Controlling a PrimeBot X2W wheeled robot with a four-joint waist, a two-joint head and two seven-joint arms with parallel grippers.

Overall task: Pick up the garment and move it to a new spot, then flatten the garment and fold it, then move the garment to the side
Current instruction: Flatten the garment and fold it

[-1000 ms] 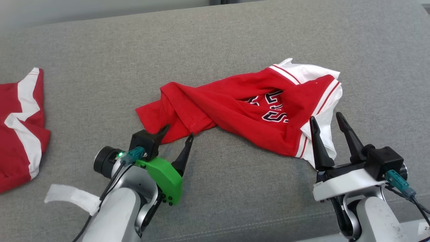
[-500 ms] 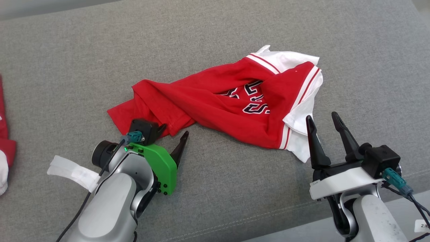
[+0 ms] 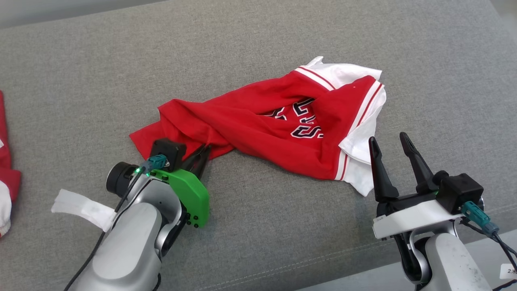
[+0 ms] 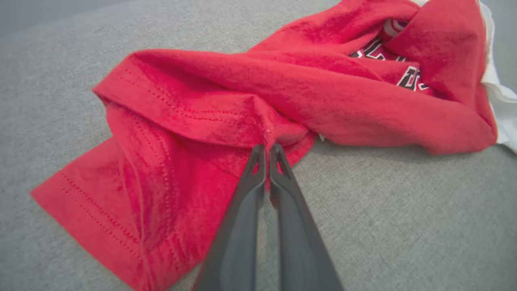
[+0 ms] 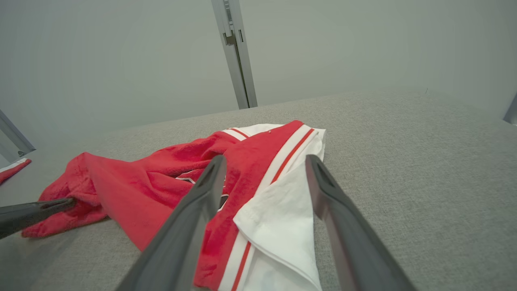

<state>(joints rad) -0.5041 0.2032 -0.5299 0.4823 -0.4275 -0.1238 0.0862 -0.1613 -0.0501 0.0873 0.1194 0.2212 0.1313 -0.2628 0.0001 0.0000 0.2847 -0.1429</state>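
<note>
The garment (image 3: 262,125) is a red jersey with white striped trim and dark lettering, lying crumpled on the grey cushion (image 3: 282,218). My left gripper (image 3: 203,150) is shut on a fold of its red hem at the near left end; in the left wrist view the fingertips (image 4: 258,155) pinch the red fabric (image 4: 202,101) between them. My right gripper (image 3: 387,139) stands open just short of the white sleeve end, touching nothing. In the right wrist view, the white and red cloth (image 5: 278,210) lies between and beyond its spread fingers (image 5: 202,202).
Another red and white garment (image 3: 5,178) lies at the far left edge of the cushion. A white strap (image 3: 80,208) hangs from my left forearm. The cushion's front seam (image 3: 323,260) runs close under both arms. A grey wall with a metal post (image 5: 236,52) stands behind.
My left gripper's fingers, spread apart before, have slid onto the red hem and shut on it. The camera shifted after the first frame. The right gripper has stayed open in place.
</note>
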